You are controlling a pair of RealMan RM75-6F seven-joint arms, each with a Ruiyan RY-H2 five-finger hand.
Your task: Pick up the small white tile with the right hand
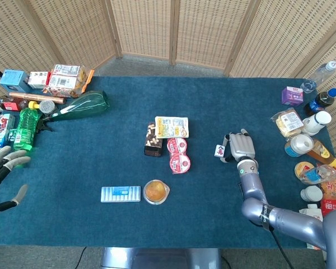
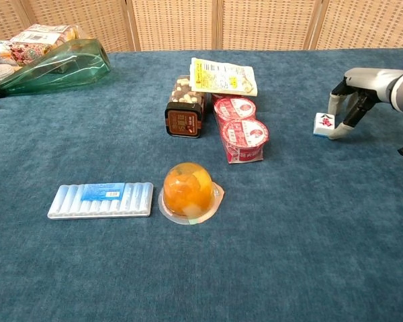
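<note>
Blue-carpeted table point(image 1: 101, 235) fills the scene, clutter along both side edges. Green bottle point(image 2: 57, 66) lies on its side far left. Mid-table: yellow snack packet point(image 1: 172, 126), brown chocolate box point(image 2: 185, 107) left of it, two red-lidded cups point(image 2: 242, 127) side by side nearer, then a blue-white blister strip point(image 1: 120, 194) and an orange jelly cup point(image 2: 188, 190) at the near side. Right hand point(image 1: 241, 148) reaches out mid-right, fingers curled down toward the cloth. Left hand point(image 1: 3, 179) sits idle at the near left edge, fingers apart, holding nothing. Small white tile point(image 2: 324, 124) stands on the table touching the right hand's fingertips point(image 2: 338, 131), on their left. Looks like contact only; can't tell whether it is a closed pinch. Tile not lifted yet, so securing the grip and raising it remain.
</note>
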